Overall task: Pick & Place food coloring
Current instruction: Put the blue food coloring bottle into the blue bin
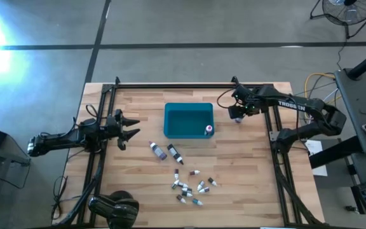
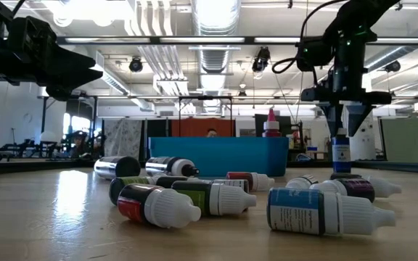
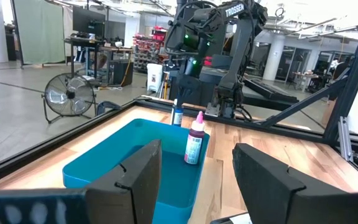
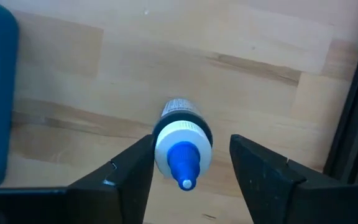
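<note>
Several small food coloring bottles (image 1: pixel 189 187) lie on their sides on the wood near the table's near edge, and two longer ones (image 1: pixel 165 152) lie closer to the teal bin (image 1: pixel 180 121). A pink-capped bottle (image 3: pixel 194 140) stands upright in the bin's right near corner. A blue-tipped bottle (image 4: pixel 182 140) stands upright on the table just right of the bin. My right gripper (image 4: pixel 191 152) is open and points down over it, one finger on either side of its cap, and no touch shows. My left gripper (image 1: pixel 132 127) waits open, left of the bin.
The bin sits mid-table toward the far edge. Black frame rails (image 1: pixel 278 159) run along the table's left, right and far sides. Bare wood lies between the bin and the bottle cluster (image 2: pixel 216 196). A round dark object (image 1: pixel 116 207) sits at the near left corner.
</note>
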Robot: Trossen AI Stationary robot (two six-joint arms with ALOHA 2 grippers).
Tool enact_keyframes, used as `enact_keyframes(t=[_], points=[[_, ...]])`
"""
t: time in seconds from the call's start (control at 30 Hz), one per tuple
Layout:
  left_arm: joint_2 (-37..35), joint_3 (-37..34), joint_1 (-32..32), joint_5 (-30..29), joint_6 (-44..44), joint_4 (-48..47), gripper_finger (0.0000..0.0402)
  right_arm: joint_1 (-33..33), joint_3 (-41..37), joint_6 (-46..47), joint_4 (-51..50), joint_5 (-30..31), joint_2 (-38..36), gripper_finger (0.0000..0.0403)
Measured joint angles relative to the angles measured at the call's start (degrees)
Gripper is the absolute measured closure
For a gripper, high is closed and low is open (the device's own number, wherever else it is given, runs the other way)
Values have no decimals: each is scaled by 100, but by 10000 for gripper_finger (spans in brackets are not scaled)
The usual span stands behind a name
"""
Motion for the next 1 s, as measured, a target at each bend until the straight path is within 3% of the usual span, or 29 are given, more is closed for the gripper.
enact_keyframes(t=[0.47,1.0], points=[[0,0,0,0,-1,0,226,2,461,-138,-290,117,140,201],[-1,-1,1,0,1,0,226,2,334,-173,-345,109,162,162]])
